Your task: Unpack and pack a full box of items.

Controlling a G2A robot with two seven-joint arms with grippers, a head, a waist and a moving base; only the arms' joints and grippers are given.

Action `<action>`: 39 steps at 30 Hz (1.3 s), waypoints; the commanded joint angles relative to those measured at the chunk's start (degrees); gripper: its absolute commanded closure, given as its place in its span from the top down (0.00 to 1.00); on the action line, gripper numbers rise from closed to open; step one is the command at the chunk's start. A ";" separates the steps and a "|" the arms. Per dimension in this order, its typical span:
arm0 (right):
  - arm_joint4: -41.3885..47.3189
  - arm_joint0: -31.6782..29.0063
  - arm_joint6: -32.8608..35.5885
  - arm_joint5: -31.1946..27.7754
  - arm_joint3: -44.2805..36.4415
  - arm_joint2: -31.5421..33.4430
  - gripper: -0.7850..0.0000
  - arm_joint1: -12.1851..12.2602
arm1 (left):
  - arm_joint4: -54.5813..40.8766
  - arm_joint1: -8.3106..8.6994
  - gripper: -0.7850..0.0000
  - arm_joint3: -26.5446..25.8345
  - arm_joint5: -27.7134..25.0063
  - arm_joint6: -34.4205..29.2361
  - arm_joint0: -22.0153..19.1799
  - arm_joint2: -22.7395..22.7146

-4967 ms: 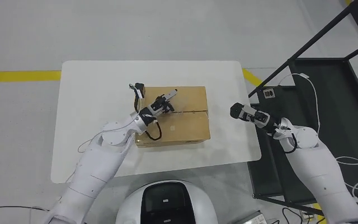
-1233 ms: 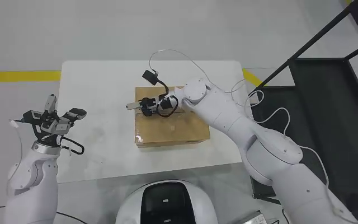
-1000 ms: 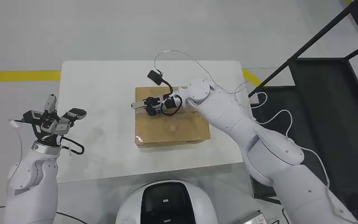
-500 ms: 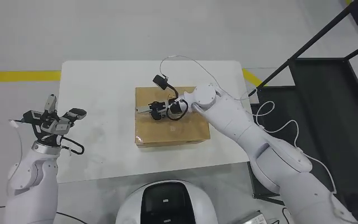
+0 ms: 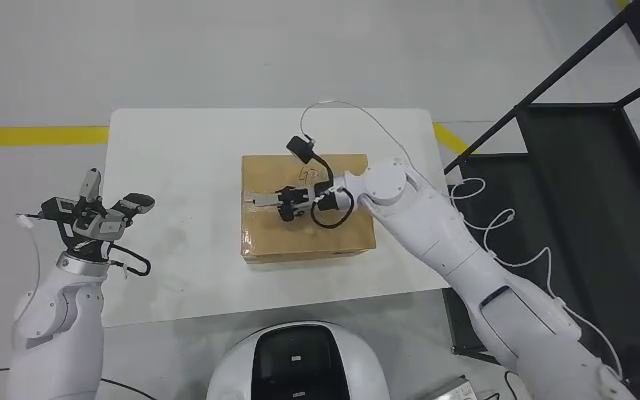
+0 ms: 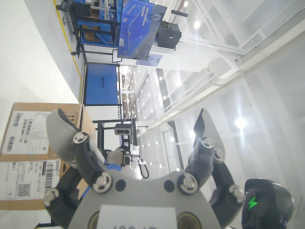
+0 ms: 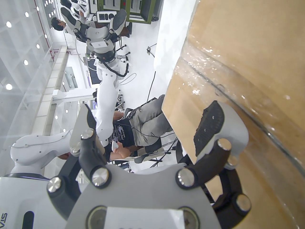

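White bench (image 5: 170, 150) spread across mid-frame. At the left edge, the left claw (image 5: 115, 192) gaped wide, holding nothing. Centre frame sat the taped cardboard box (image 5: 310, 240), shut; over its top the right claw (image 5: 265, 202) hung wide open, empty.

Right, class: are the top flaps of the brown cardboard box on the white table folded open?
No, the brown cardboard box lies shut, its flaps flat under the right gripper.
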 commanded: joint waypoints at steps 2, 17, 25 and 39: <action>-0.03 -1.29 -0.36 1.09 -0.71 1.81 1.00 0.60 | 0.00 0.00 1.00 0.00 0.00 0.00 0.00 0.00; -4.79 -8.03 -3.26 7.32 -6.24 9.91 1.00 3.64 | 0.00 0.00 1.00 0.00 0.00 0.00 0.00 0.00; -7.57 -13.93 -4.55 10.89 -12.14 16.59 1.00 5.88 | 0.00 0.00 1.00 0.00 0.00 0.00 0.00 0.00; -10.77 -23.47 -6.81 15.65 -20.31 27.18 1.00 8.77 | 0.00 0.00 1.00 0.00 0.00 0.00 0.00 0.00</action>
